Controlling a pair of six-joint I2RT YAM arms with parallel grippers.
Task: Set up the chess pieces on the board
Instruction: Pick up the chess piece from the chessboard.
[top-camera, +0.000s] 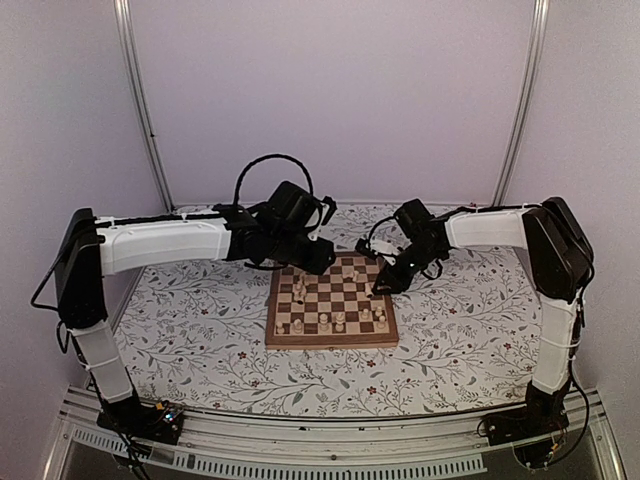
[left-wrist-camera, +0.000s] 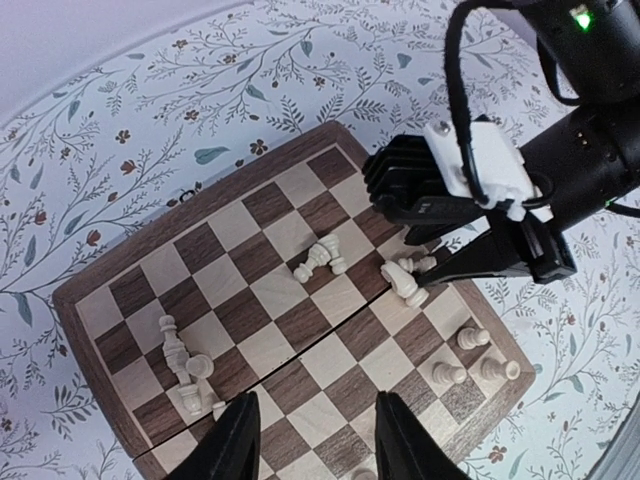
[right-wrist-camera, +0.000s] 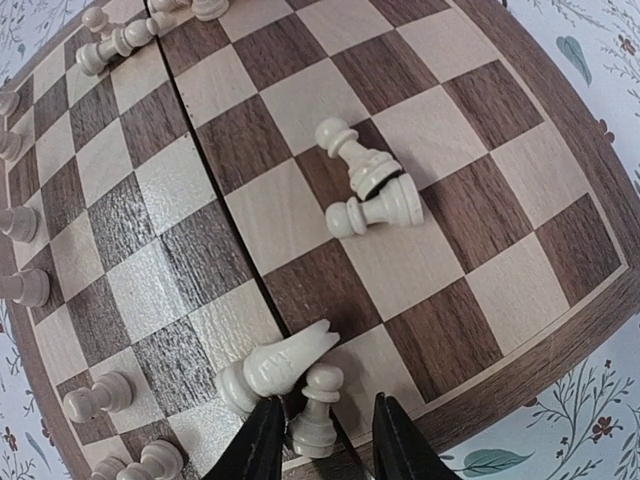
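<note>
Right gripper (right-wrist-camera: 320, 440) straddled a pawn (right-wrist-camera: 318, 405) at the edge of the board (right-wrist-camera: 480, 210); left gripper (left-wrist-camera: 315, 440) hung over the board, holding nothing.
The right jaws stood apart around the fallen pawn, with a gap showing on one side, and a toppled piece (right-wrist-camera: 275, 365) lay just beside it. Farther in, a fallen pair (right-wrist-camera: 368, 188) lay touching each other. The left jaws were apart with squares and the top of a piece showing between them. The other chess pieces (left-wrist-camera: 320, 258) were all on the board, some upright along one edge row and others lying down. The board sat on a floral table cover (top-camera: 200, 340).
</note>
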